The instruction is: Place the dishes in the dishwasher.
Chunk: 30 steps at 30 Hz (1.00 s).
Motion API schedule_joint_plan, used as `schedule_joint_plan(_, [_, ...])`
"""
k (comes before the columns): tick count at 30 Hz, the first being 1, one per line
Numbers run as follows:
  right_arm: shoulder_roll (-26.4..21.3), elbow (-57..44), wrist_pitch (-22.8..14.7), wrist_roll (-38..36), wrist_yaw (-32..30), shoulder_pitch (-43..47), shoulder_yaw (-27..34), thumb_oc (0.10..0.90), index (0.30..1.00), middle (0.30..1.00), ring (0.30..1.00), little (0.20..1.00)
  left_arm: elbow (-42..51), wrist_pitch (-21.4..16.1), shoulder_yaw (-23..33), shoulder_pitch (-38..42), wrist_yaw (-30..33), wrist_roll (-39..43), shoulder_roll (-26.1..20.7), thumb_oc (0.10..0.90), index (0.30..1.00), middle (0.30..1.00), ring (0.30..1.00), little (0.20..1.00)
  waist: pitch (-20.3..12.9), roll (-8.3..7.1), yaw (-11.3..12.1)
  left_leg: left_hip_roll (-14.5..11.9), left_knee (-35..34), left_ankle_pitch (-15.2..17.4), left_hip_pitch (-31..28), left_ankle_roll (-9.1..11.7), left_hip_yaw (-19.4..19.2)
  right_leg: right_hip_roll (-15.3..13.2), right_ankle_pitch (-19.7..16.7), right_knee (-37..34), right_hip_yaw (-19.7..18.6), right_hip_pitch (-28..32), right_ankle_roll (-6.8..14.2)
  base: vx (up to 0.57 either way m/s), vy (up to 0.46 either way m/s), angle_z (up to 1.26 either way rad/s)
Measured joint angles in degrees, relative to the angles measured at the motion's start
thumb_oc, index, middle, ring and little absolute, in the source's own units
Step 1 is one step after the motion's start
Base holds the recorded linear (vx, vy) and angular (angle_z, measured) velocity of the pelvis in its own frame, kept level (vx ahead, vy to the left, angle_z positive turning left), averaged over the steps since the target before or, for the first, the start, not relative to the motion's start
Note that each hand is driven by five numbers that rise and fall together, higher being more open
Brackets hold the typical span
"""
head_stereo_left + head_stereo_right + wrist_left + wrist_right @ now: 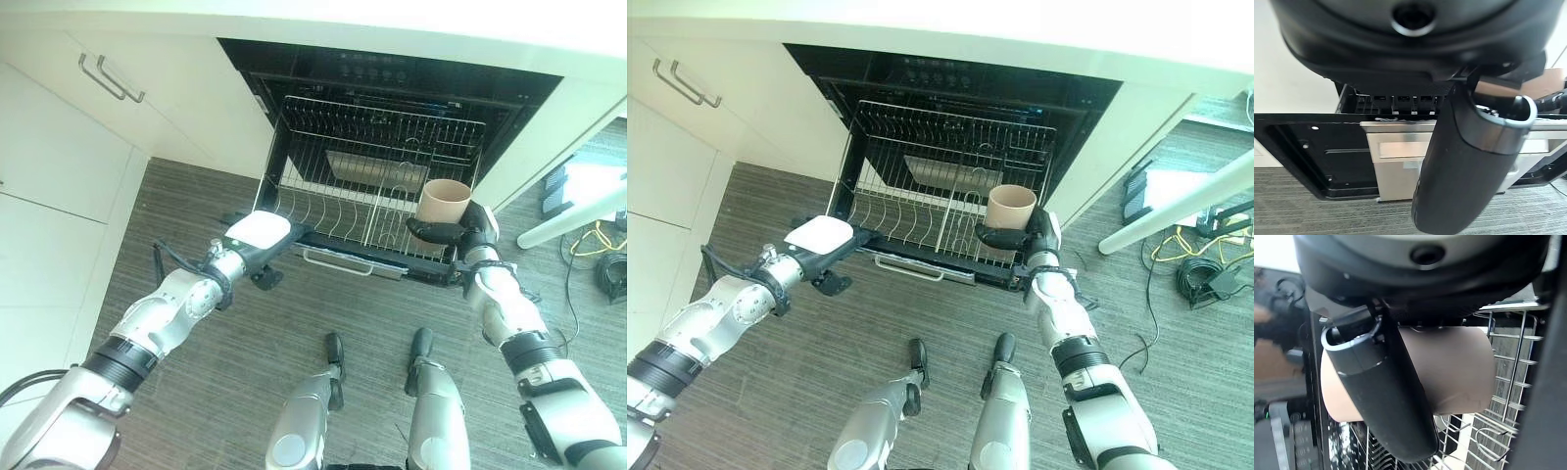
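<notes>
Tan and smooth, the cup (446, 202) sits in your right hand (443, 233) — the fingers and thumb curl round its lower body, and your right wrist view shows the thumb (1382, 396) lying across the cup's side. You are holding it upright, mouth up, over the right part of the wire rack (353, 186), which is pulled out of the open dishwasher (392, 78) over the floor. From the head views you cannot tell whether the cup's base touches the rack wires.

Your left hand (274, 245) is at the rack's front left corner, with its own white back cover on top. The fingers are spread wide and hold nothing. The hand is just beside the rack's left edge, well apart from the cup.

White cabinets (59, 147) with bar handles (110, 78) stand to your left — grey wood-grain floor (323, 304) lies beneath the rack.
</notes>
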<state>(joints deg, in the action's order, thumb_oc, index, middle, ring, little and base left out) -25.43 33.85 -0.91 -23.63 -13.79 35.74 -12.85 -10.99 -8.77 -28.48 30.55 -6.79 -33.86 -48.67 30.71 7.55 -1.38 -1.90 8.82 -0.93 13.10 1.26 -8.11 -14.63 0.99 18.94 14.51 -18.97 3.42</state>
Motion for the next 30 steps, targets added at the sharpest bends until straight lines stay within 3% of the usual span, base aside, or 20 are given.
schedule_joint_plan(5, [0.3, -0.6, -2.0, 3.5, -3.3, -0.5, -0.5, 0.800, 0.900, 0.900, 0.900, 0.900, 0.3, 0.1, 0.2, -0.2, 0.2, 0.0, 0.0, 0.800, 0.900, 0.900, 0.900, 0.900, 0.1, 0.15, 0.0, 0.1, -0.3, 0.0, 0.0, 0.0, -0.3, 0.0, 0.0, 0.0, -0.2, -0.3, 0.0, 0.00, 0.040, -0.02])
schedule_joint_plan(11, [0.2, -3.6, -7.1, 7.8, -8.0, -3.3, -0.2, 0.800, 0.900, 0.900, 0.900, 0.900, 0.3, 0.2, 1.7, -2.9, 1.4, 0.0, 0.0, 0.800, 0.900, 0.900, 0.900, 0.900, 0.0, 0.31, -0.6, 0.2, -1.0, -0.2, -0.9, -0.1, -1.4, 0.0, 0.0, 0.3, -1.4, -0.6, 0.1, 0.01, 0.055, -0.08])
schedule_joint_plan(15, [0.2, -5.6, -9.4, 7.8, -9.3, -4.8, 0.5, 0.800, 0.900, 0.900, 0.900, 0.900, 0.3, 0.3, 1.7, -3.4, 1.5, 0.0, 0.0, 0.800, 0.900, 0.900, 0.900, 0.900, 0.0, 0.32, -1.7, 0.3, -1.3, -0.5, -1.0, -0.1, -1.4, -0.1, 0.0, 0.4, -1.5, -0.8, 0.1, 0.00, 0.021, -0.01])
schedule_joint_plan(24, [0.7, -9.0, -10.4, 4.6, -9.1, -7.6, 0.8, 0.800, 0.900, 0.900, 0.900, 0.900, 0.7, 1.0, 2.3, -4.9, 2.4, 2.0, 0.2, 0.800, 0.900, 0.900, 0.900, 0.900, 0.0, 0.34, -1.7, 0.3, -1.7, -0.7, -1.2, -0.1, -2.6, 0.0, 0.0, 1.2, -2.8, -1.8, 0.1, 0.00, 0.015, -0.06])
schedule_joint_plan(30, [2.6, -16.0, -14.7, 2.6, -7.8, -9.7, 0.7, 0.800, 0.900, 0.900, 0.900, 0.900, 1.3, 1.3, 3.9, -6.7, 3.0, 1.9, 0.8, 0.800, 0.900, 0.900, 0.900, 0.900, 0.0, 0.34, -1.9, 0.3, -1.7, -0.8, -1.4, -0.1, -2.7, 0.0, 0.0, 1.3, -2.9, -1.8, 0.1, -0.01, 0.000, 0.00])
